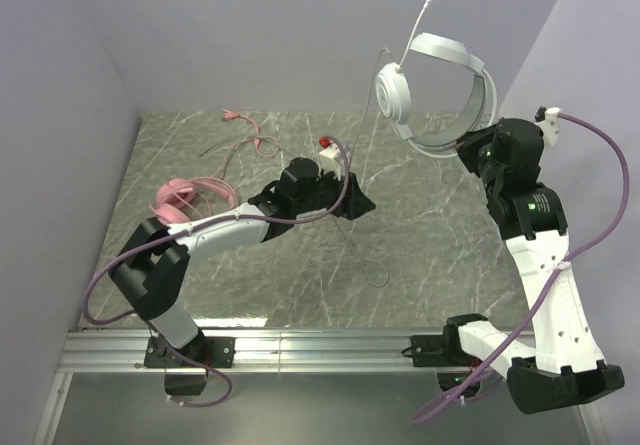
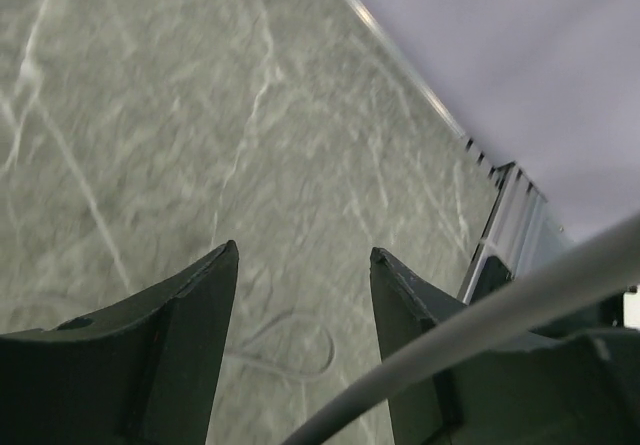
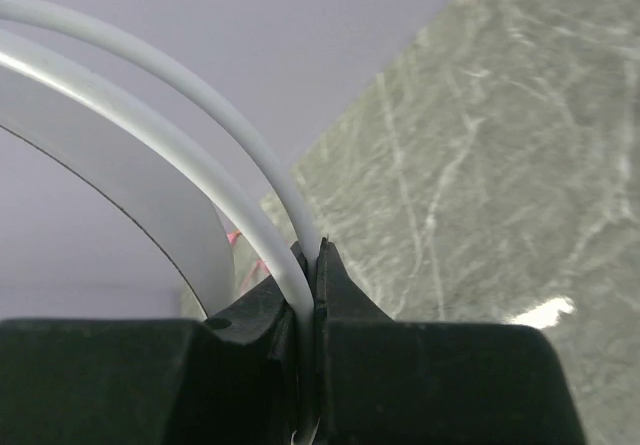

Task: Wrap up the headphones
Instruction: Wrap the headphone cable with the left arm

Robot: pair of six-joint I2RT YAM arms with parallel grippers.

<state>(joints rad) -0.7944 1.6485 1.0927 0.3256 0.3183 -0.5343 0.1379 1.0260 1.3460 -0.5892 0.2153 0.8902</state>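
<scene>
White headset (image 1: 393,95) held high, pink headset (image 1: 178,197) on the tabletop (image 1: 430,255).
The white one hangs over the right rear, its thin cord (image 1: 362,215) dropping to the marble. The right claw (image 3: 318,265) is clamped on its headband wire, arm raised. The left claw (image 2: 305,255) hovers low beside the cord, fingers apart.

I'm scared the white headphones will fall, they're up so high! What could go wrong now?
The right fingers pinch only a thin hoop of the white headphones, held high above the table, so they might slip and drop. The thin cord dangles down near the open left fingers and ends in a loop on the table. A grab could easily miss it, or snag it and tug the headphones.
</scene>
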